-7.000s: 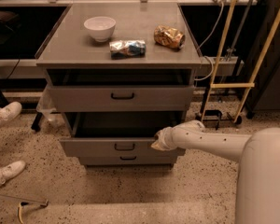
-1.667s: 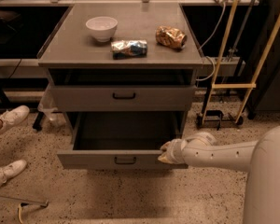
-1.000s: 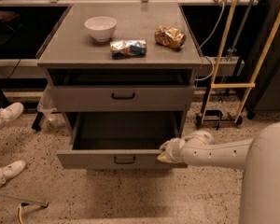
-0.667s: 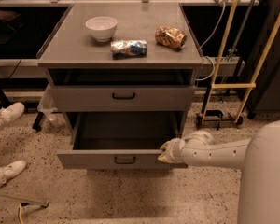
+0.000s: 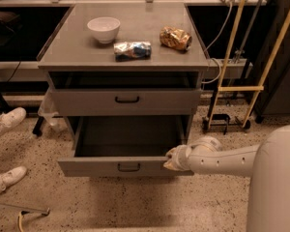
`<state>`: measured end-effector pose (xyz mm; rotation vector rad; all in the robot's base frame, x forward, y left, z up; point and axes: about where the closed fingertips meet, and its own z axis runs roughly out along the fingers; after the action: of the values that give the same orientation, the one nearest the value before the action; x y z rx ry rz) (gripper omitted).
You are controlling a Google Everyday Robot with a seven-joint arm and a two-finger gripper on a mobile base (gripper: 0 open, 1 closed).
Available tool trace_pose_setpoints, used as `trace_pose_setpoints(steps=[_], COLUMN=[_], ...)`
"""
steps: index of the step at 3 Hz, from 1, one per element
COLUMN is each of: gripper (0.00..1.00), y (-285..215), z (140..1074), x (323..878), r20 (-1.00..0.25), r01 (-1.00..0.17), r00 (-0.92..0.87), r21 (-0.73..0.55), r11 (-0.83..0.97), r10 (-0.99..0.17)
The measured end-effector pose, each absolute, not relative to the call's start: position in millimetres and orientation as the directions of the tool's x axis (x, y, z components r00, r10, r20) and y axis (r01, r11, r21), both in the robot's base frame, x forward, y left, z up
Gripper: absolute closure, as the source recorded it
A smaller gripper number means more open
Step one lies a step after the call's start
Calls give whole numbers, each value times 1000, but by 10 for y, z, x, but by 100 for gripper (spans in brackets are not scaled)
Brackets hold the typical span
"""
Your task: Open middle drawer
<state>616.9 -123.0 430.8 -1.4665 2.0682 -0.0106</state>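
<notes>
Hand (image 5: 170, 159), grip unclear, at front rim of pulled-out middle drawer (image 5: 94, 167), plain grey inside.

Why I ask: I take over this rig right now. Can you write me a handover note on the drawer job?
Pincer: at the right end of the middle drawer's front, by its top edge; whether it grips cannot be told.
Middle drawer: pulled well out of the cabinet, its grey inside showing.
Top drawer: pushed in.
On the cabinet top: a white bowl and two snack bags, not part of the job.
Done: the drawer looks open.
Left: probably only to back the pincer away from the front.
</notes>
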Motion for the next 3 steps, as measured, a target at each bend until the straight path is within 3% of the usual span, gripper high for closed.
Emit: trace_pose_setpoints(steps=[3], gripper=[100], y=[-1203], z=[4311], x=[6049], r20=[-472], r01=[-861], r00=[-212], r21=[-324], r11=[393], r10=[-856])
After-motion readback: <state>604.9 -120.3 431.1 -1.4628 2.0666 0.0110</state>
